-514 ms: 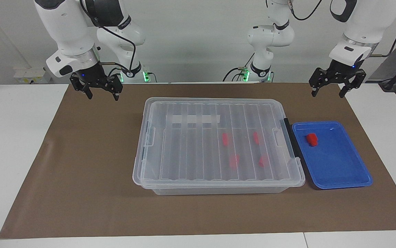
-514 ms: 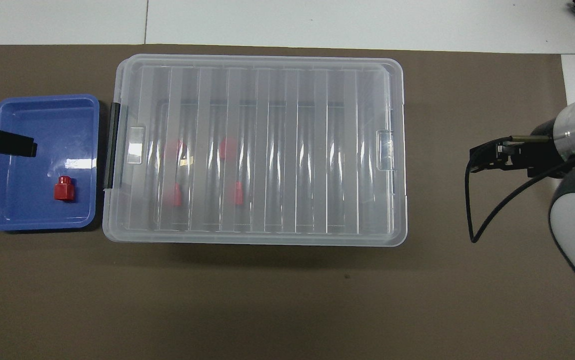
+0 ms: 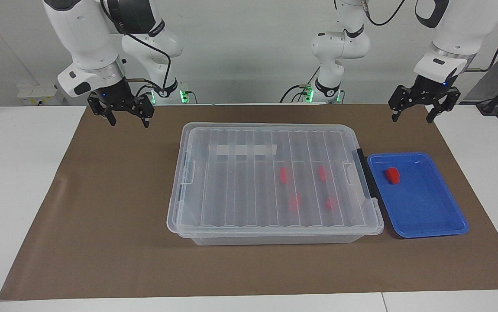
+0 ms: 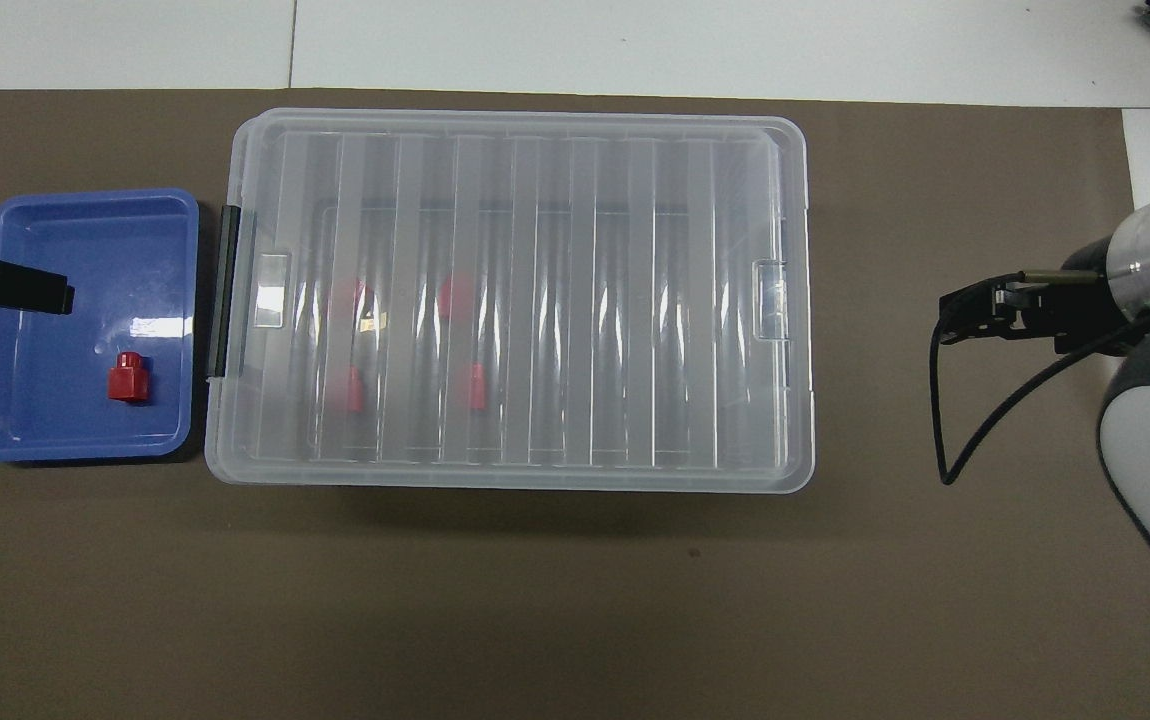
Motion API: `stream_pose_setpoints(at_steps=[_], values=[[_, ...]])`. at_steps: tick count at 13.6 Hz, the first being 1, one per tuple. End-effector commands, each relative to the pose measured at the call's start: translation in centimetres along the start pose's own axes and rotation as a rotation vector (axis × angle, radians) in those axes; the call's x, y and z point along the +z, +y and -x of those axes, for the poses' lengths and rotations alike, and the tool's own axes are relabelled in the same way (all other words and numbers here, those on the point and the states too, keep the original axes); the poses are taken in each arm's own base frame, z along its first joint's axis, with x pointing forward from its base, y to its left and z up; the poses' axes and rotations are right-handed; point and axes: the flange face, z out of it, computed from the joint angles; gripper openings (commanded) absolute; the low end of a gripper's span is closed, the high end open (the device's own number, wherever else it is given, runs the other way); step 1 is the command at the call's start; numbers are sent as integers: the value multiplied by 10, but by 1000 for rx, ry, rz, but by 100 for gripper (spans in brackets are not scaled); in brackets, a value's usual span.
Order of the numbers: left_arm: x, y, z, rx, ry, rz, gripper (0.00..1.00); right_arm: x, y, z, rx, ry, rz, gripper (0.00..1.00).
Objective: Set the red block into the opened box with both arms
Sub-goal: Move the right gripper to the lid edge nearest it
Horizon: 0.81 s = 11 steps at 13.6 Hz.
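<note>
Inside the blue tray point(image 3: 422, 216), toward the end nearer the robots, sits the red block point(image 3: 392, 175), alone on the tray floor and touching no wall. Seen from overhead, the block point(image 4: 128, 377) has a wider square base and a narrower stepped top; its long axis runs roughly along the tray's length, with the narrow end pointing away from the robots. The left end effector point(image 3: 412, 115) hangs in the air over the blue tray, its fingers spread and holding nothing; the block lies well apart from it.

Just beside the tray stands the box point(image 3: 179, 216), its ribbed clear lid point(image 3: 240, 186) down, a black latch point(image 3: 363, 169) on the end facing the tray. Four more red blocks point(image 3: 283, 174) show blurred through the lid, all in the half toward the tray.

Well apart from the box, the right end effector point(image 3: 128, 120) waits over the mat at the other end of the counter point(image 3: 15, 182), fingers likewise released and empty.
</note>
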Motion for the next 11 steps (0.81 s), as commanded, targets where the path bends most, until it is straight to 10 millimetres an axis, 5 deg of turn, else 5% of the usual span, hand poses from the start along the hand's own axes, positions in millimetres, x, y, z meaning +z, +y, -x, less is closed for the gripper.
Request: stream_pose_setpoints(at_steps=[1,3,11], values=[[0,-2,2,-2,-9,16,100,7,-1,3,10,35,-9,99],[0,-3,2,-2,-7,15,100,14,-4,0,12,62,-15,95],[2,-3,6,-4,-21,18,100,61,-74,-13,35,100,-47,95]])
